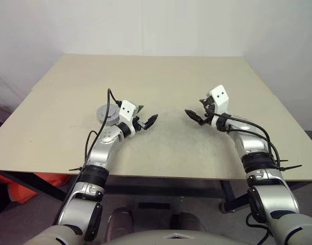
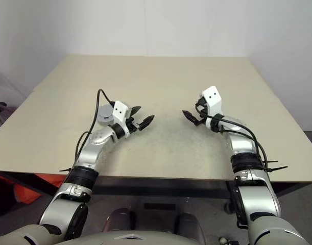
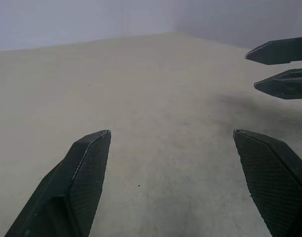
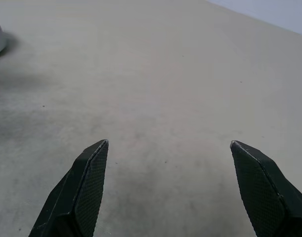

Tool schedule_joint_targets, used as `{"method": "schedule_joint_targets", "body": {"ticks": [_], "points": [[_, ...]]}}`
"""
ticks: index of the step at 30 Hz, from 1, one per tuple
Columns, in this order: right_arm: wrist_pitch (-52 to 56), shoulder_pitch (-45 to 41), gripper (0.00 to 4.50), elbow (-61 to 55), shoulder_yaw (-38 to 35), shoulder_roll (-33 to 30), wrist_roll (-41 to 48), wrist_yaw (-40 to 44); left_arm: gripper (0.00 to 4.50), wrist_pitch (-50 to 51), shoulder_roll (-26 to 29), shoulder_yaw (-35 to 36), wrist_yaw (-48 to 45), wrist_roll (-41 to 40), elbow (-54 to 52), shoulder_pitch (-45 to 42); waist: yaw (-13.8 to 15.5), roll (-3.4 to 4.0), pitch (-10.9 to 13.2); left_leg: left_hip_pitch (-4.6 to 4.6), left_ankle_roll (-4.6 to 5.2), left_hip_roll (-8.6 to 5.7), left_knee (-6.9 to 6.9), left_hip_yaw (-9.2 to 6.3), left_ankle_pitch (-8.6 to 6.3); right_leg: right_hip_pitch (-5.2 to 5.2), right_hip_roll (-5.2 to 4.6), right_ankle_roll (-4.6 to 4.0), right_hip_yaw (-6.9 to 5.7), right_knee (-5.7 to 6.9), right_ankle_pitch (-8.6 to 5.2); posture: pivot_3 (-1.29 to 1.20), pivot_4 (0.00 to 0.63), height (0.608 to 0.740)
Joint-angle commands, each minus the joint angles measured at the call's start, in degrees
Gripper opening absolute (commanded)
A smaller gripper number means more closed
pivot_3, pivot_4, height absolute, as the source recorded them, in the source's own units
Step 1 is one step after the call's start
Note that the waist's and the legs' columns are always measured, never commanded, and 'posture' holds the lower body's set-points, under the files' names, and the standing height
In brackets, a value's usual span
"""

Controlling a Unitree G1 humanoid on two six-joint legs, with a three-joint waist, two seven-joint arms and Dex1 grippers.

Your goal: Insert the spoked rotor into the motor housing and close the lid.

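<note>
both grippers point(image 1: 145, 121) point(image 1: 195, 114) hover spread wide, tips facing, above the table point(image 1: 171, 76).

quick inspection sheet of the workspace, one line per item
surface: beige table, faint dark scuffs in the middle
job's things: round grey metal part on the table behind the left gripper, partly hidden; which part it is cannot be told
clutter: nothing seen
grippers: left gripper and right gripper both open, empty, facing each other above the table
cables: black cables run along both forearms
surroundings: white walls; something orange under the table
</note>
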Motion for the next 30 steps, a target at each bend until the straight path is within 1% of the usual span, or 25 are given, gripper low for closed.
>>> {"method": "schedule_joint_targets", "body": {"ticks": [1, 14, 30], "points": [[-1.8, -1.9, 4.44, -0.2, -1.6, -0.5, 0.0, -0.9, 4.21, -1.6, 0.0, 0.2, -0.2, -0.1, -0.6, -1.7, 0.0, 0.00, 0.0, 0.00, 0.00, 0.00, 0.00, 0.00, 0.00, 0.00, 0.00, 0.00, 0.00, 0.00, 0.00, 0.00, 0.000, 0.740], [-0.8, -2.9, 4.44, 0.5, -1.3, 0.5, 0.8, 0.7, 4.21, -1.2, 1.3, 0.7, -0.3, -0.4, -2.4, -1.0, 0.0, 0.01, 0.0, 0.00, 0.02, 0.00, -0.01, 0.01, -0.01, 0.00, 0.00, 0.00, 0.00, -0.02, 0.00, 0.00, 0.000, 0.740], [-2.6, -4.5, 4.44, 4.5, -1.6, 2.5, 0.5, 0.0, 4.21, 0.4, 2.8, 1.5, 0.1, -0.8, -4.3, -0.9, -0.1, 0.02, 0.0, -0.01, 0.03, 0.01, -0.02, 0.02, -0.02, -0.02, 0.00, 0.00, 0.01, -0.03, 0.00, 0.00, 0.000, 0.740]]}}
